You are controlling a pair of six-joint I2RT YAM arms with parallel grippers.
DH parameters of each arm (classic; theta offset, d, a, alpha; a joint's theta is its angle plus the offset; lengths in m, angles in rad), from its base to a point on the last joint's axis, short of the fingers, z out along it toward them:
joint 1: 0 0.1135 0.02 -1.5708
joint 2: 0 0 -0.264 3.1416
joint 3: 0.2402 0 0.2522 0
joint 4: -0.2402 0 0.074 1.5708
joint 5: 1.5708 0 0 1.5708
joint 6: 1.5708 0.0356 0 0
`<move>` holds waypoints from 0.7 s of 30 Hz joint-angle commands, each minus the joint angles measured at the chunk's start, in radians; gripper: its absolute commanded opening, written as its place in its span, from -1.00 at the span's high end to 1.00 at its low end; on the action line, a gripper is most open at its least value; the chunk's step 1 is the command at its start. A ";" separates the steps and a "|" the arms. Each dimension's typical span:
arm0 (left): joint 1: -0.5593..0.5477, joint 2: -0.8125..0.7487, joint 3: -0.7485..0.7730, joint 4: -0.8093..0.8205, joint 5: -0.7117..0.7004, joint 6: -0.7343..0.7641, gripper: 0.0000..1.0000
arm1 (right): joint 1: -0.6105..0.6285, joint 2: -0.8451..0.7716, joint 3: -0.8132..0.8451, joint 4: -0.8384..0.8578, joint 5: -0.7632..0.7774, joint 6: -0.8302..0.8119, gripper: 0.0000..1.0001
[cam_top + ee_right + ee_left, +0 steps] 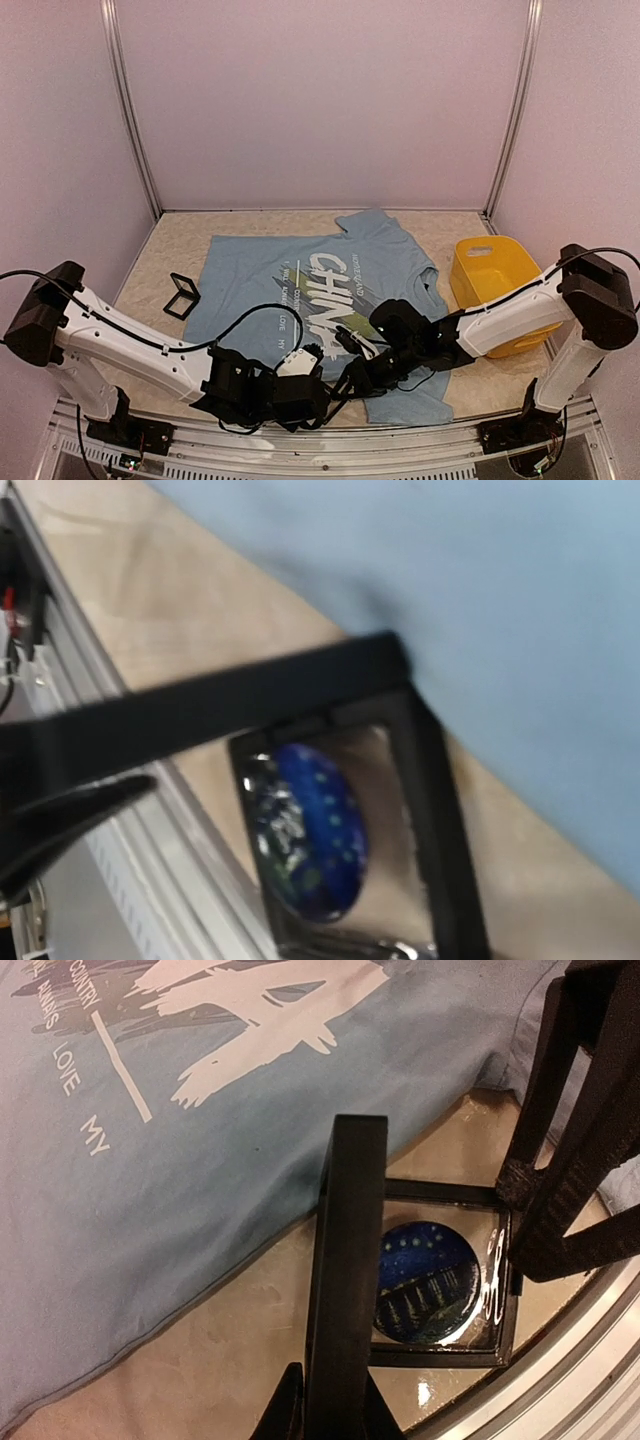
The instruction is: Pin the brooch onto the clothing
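The light blue T-shirt (pixel 300 290) lies flat with its "CHINA" print up; it also shows in the left wrist view (pixel 150 1210) and the right wrist view (pixel 480 600). The brooch (pixel 425 1282), a round dark blue badge, lies in the base of an opened black display case (pixel 440 1357) on the table just off the shirt's near hem, and it also shows in the right wrist view (pixel 315 830). My left gripper (pixel 340 1410) is shut on the case's raised lid (pixel 345 1260). My right gripper (pixel 512 1225) is part open by the base's right edge. Both grippers meet near the front edge (pixel 340 380).
A second black square case (pixel 182 295) lies on the table left of the shirt. A yellow bin (pixel 497 285) stands at the right. The metal front rail (pixel 560 1380) runs close beside the opened case. Walls enclose the table.
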 commanded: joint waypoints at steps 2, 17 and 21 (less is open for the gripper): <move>-0.007 -0.026 -0.026 0.050 0.002 -0.008 0.71 | -0.007 0.040 0.034 -0.021 -0.028 0.009 0.29; -0.006 -0.043 -0.068 0.167 -0.002 0.036 0.67 | -0.017 0.140 0.069 0.016 -0.077 0.006 0.34; -0.002 -0.039 -0.080 0.192 0.018 0.043 0.67 | -0.022 0.152 0.062 0.054 -0.084 0.017 0.34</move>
